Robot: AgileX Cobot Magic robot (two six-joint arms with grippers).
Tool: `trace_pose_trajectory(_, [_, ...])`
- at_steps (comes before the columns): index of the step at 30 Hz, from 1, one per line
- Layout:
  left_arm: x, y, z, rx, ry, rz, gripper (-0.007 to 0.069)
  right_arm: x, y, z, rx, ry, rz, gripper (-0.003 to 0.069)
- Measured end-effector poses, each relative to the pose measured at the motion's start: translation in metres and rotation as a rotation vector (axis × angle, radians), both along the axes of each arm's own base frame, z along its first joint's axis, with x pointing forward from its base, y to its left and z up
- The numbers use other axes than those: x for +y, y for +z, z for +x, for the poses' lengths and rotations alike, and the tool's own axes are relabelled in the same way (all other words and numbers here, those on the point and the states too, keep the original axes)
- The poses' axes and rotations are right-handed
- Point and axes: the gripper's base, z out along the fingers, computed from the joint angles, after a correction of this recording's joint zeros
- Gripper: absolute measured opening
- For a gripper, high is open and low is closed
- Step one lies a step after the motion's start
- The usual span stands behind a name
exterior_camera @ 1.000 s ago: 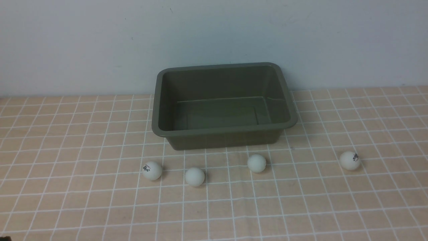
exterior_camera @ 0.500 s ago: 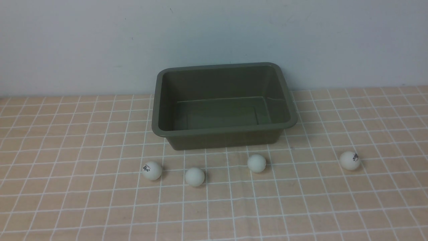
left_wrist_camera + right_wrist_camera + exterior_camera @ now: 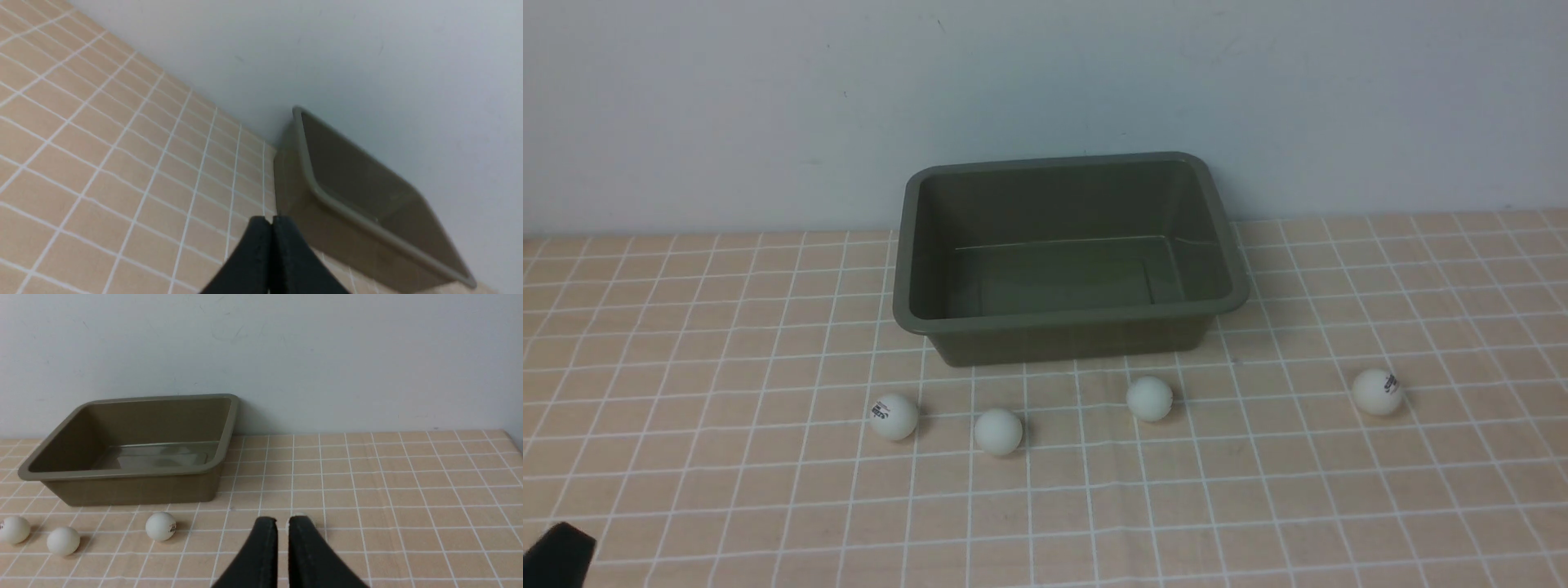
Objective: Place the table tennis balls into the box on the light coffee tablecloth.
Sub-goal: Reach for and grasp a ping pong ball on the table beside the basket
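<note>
1. Four balls (image 3: pixel 998 431) lie in a row on the cloth (image 3: pixel 686 327), near the box (image 3: pixel 1062 321)'s front wall
2. Left gripper (image 3: pixel 271 220): fingers clenched together, empty
3. Right gripper (image 3: pixel 282 520): fingers almost together, thin gap, grasping nothing

Nothing readable is showing up anywhere, honestly. The leftmost small white matte plastic ball (image 3: pixel 894 416) and the rightmost white ball (image 3: pixel 1378 391) are each carrying a tiny black printed mark, but the lettering is coming out way too small to make out.

left gripper (image 3: pixel 557 549) enters view (lower-left corner).
</note>
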Motion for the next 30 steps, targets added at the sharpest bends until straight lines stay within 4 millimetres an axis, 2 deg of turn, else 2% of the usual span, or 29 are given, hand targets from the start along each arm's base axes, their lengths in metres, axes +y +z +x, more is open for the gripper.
trace_pose_trajectory(4, [-0.006, 0.017, -0.004, -0.002, -0.077, 0.126, -0.0069, 0.0, -0.003, -0.001, 0.034, 0.003, -0.003, 0.0033])
trace_pose_trajectory(9, [-0.013, 0.054, -0.013, -0.066, -0.168, 0.304, -0.0069, 0.0, -0.01, -0.003, 0.108, 0.01, -0.016, 0.0033])
trace_pose_trajectory(12, [-0.016, 0.075, -0.009, -0.034, -0.23, 0.43, -0.0069, 0.0, -0.011, -0.003, 0.121, 0.012, -0.022, 0.0033])
trace_pose_trajectory(14, [-0.018, 0.08, 0.0, 0.025, -0.276, 0.472, -0.0069, 0.0, -0.011, -0.003, 0.121, 0.012, -0.022, 0.0033])
trace_pose_trajectory(17, [-0.018, 0.092, 0.023, 0.15, -0.36, 0.51, -0.0068, 0.0, -0.011, -0.003, 0.121, 0.012, -0.023, 0.0033])
trace_pose_trajectory(22, [-0.019, 0.106, 0.084, 0.363, -0.555, 0.574, -0.0029, 0.0, -0.011, -0.003, 0.121, 0.013, -0.023, 0.0033])
trace_pose_trajectory(23, [-0.019, 0.108, 0.102, 0.399, -0.597, 0.595, -0.001, 0.0, -0.011, -0.003, 0.12, 0.012, -0.023, 0.0033])
trace_pose_trajectory(24, [-0.019, 0.108, 0.114, 0.423, -0.627, 0.604, 0.0014, 0.0, -0.01, -0.003, 0.117, 0.012, -0.023, 0.0033])
trace_pose_trajectory(25, [-0.017, 0.107, 0.136, 0.463, -0.665, 0.609, 0.0045, 0.0, -0.01, -0.003, 0.116, 0.012, -0.023, 0.0033])
trace_pose_trajectory(27, [-0.017, 0.103, 0.162, 0.51, -0.714, 0.607, 0.0107, 0.0, -0.01, -0.003, 0.116, 0.012, -0.023, 0.0033])
trace_pose_trajectory(30, [-0.016, 0.089, 0.206, 0.604, -0.796, 0.567, 0.0252, 0.0, -0.01, -0.003, 0.115, 0.012, -0.023, 0.0033])
